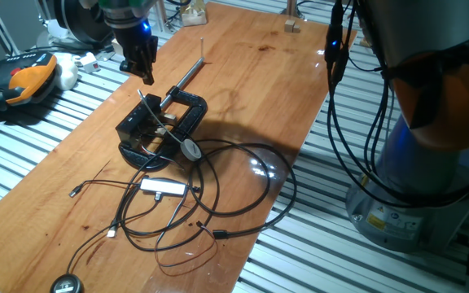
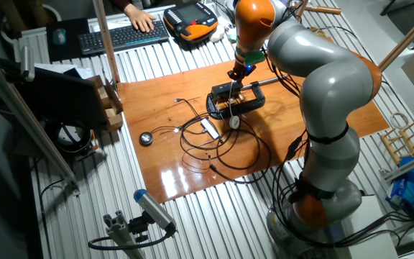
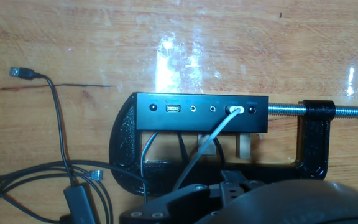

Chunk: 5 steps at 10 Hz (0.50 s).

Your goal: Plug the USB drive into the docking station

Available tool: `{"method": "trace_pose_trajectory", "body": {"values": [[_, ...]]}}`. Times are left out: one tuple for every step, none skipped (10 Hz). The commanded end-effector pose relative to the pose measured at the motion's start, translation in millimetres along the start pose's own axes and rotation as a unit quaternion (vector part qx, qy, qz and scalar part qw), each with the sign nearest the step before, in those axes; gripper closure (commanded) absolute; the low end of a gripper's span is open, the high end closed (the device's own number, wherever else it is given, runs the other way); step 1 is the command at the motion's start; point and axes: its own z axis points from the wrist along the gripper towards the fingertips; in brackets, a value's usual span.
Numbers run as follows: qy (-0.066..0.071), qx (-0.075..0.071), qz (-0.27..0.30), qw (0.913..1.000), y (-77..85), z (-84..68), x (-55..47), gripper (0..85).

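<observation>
USB drive itself I cannot find in any view. Dock (image 3: pixel 201 112) sits clamped in the C-clamp (image 3: pixel 312 134) on the bench (image 1: pixel 243 73), its free USB port (image 3: pixel 173 109) facing up. Gripper (image 1: pixel 141 69) hovers above; jaws shut, contents unclear. Judging generally: light, rigid, grip its body's flat sides.

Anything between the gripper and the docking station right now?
Yes. In one fixed view, the gripper hangs above the docking station, with a white cable's plugged-in end standing up between them.
</observation>
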Motion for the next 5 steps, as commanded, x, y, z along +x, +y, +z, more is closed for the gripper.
{"method": "trace_pose_trajectory", "body": {"values": [[0.0,0.0,0.0,1.0,0.0,0.1,-0.3,85.0],[0.0,0.0,-0.001,1.0,-0.2,0.2,-0.5,85.0],[0.0,-0.001,-0.001,1.0,-0.1,0.2,-0.5,85.0],[0.001,-0.002,-0.001,1.0,-0.1,0.2,-0.6,85.0],[0.001,-0.002,-0.001,1.0,0.1,0.1,-0.6,85.0]]}}
